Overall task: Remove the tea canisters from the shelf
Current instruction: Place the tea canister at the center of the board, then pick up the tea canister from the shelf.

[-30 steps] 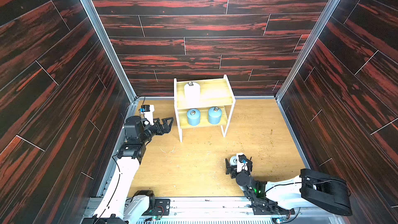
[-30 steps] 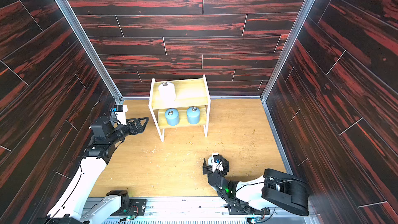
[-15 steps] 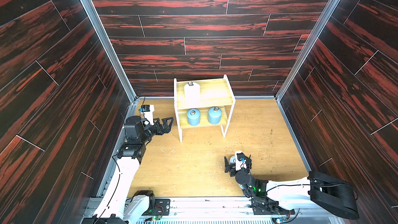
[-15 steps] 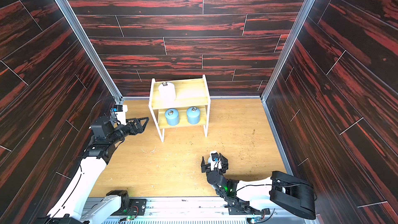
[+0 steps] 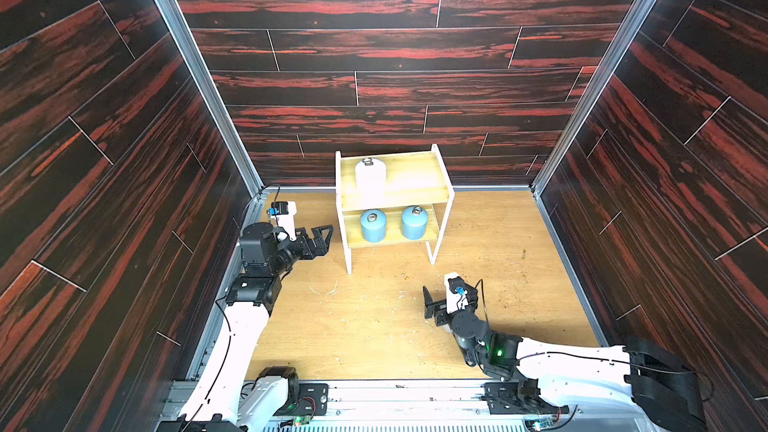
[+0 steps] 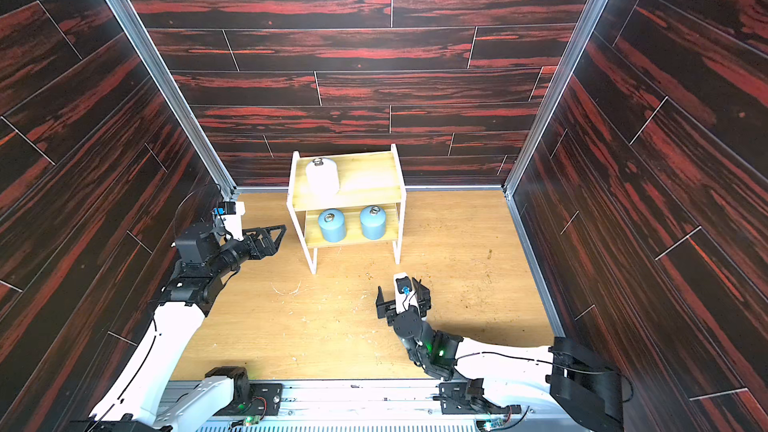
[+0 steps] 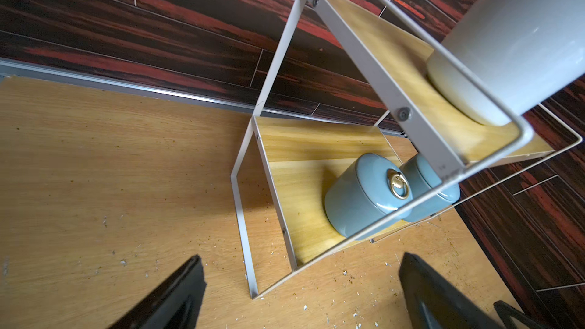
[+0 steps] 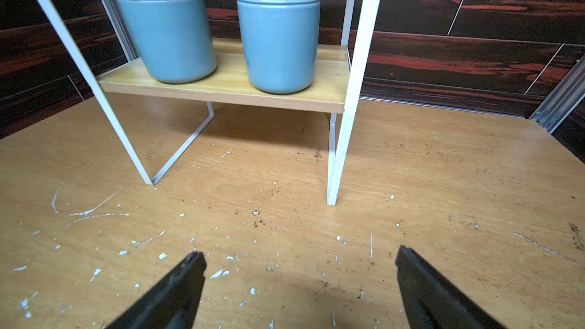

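The shelf (image 5: 415, 180) (image 6: 365, 176) stands at the back of the floor. One white tea canister (image 5: 370, 176) (image 6: 322, 176) sits on its top board. Two light blue tea canisters (image 5: 373, 225) (image 5: 414, 223) stand side by side on the lower board (image 8: 228, 90), both upright. My left gripper (image 5: 326, 238) (image 7: 301, 257) hovers open just left of the shelf, about level with the top board, holding nothing. My right gripper (image 5: 451, 295) (image 8: 299, 250) is open and empty low over the floor in front of the shelf's right leg, facing the blue canisters (image 8: 167, 30) (image 8: 278, 36).
Dark red wood-pattern walls (image 5: 374, 76) close the wooden floor (image 5: 374, 326) in at the back and both sides. A metal rail (image 5: 395, 396) runs along the front edge. White flecks and brown crumbs litter the floor (image 8: 221, 272).
My right gripper has crept forward toward the shelf while that arm's elbow sank lower. The left arm and all canisters have stayed put.
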Action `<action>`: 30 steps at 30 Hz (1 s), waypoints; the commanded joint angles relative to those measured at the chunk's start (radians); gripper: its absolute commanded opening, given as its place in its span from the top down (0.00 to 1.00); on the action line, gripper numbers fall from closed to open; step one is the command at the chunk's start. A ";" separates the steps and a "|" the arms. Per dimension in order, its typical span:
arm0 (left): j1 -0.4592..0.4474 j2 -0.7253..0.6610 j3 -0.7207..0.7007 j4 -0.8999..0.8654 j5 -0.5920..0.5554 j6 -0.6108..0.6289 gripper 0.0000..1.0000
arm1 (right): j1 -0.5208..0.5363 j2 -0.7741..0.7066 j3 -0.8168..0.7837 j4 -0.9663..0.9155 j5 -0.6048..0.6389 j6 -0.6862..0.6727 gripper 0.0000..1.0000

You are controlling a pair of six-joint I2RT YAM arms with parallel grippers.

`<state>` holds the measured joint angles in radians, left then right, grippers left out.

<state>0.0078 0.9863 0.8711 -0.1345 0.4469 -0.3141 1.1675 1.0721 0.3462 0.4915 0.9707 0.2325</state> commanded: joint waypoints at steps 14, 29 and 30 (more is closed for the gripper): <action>-0.110 0.075 0.353 -0.156 -0.082 0.042 0.00 | -0.316 -0.021 0.239 -0.243 -0.395 -0.097 0.02; -0.326 0.260 0.548 -0.154 -0.216 0.133 0.00 | -0.484 0.002 0.306 -0.286 -0.550 -0.120 0.02; -0.333 0.271 0.558 -0.154 -0.223 0.141 0.00 | -0.489 0.001 0.306 -0.287 -0.557 -0.119 0.02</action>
<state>-0.3099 1.2434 1.3834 -0.2821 0.2520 -0.2111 0.6937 1.0672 0.6308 0.2234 0.4541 0.1215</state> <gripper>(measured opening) 1.000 0.983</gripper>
